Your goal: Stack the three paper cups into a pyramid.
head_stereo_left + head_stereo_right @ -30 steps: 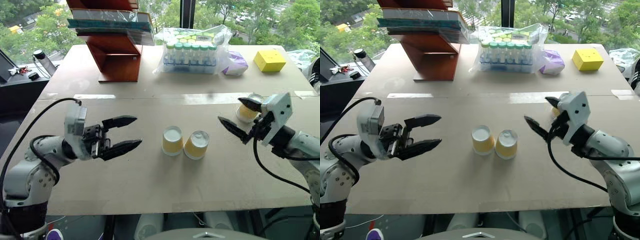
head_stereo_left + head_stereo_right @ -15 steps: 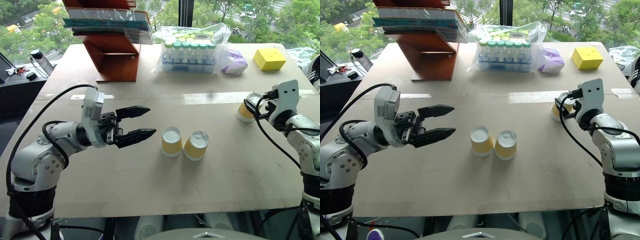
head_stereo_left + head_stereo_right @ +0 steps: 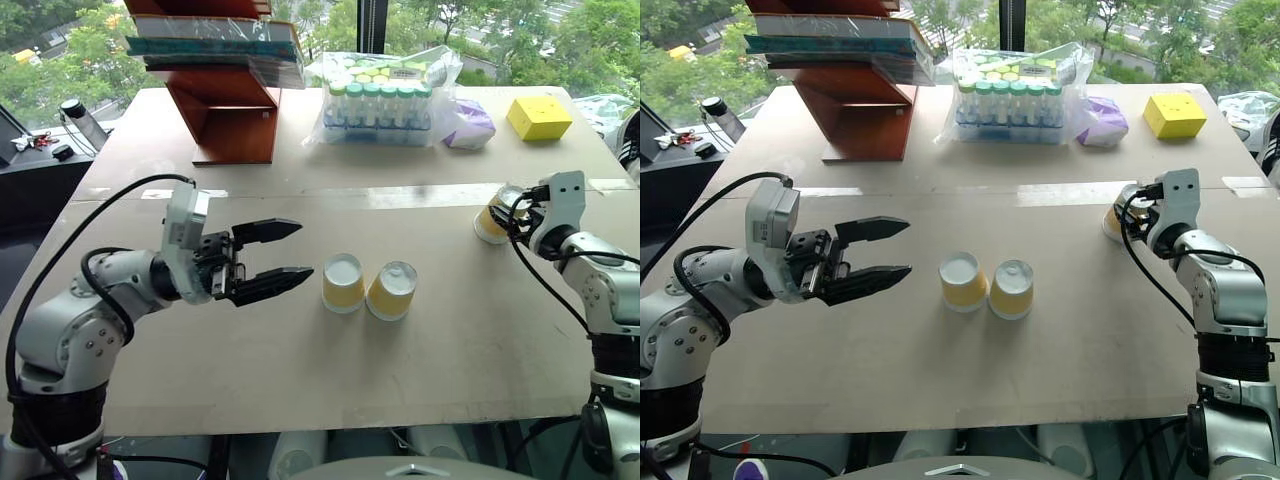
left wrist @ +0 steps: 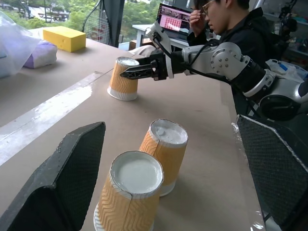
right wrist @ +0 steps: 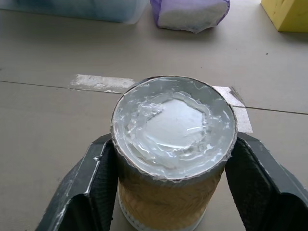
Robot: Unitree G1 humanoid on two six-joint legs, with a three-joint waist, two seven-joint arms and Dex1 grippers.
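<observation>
Right gripper (image 5: 166, 192) is clamped on one upside-down paper cup (image 5: 173, 144) out at the table's (image 3: 300, 370) right side, a finger pressed against each side, cup base up and sitting on the tabletop. The other two cups (image 3: 344, 282) (image 3: 393, 290) stand upside down, touching, mid-table. Left gripper (image 3: 275, 255) hovers just to their left, fingers spread wide, nothing in it.
</observation>
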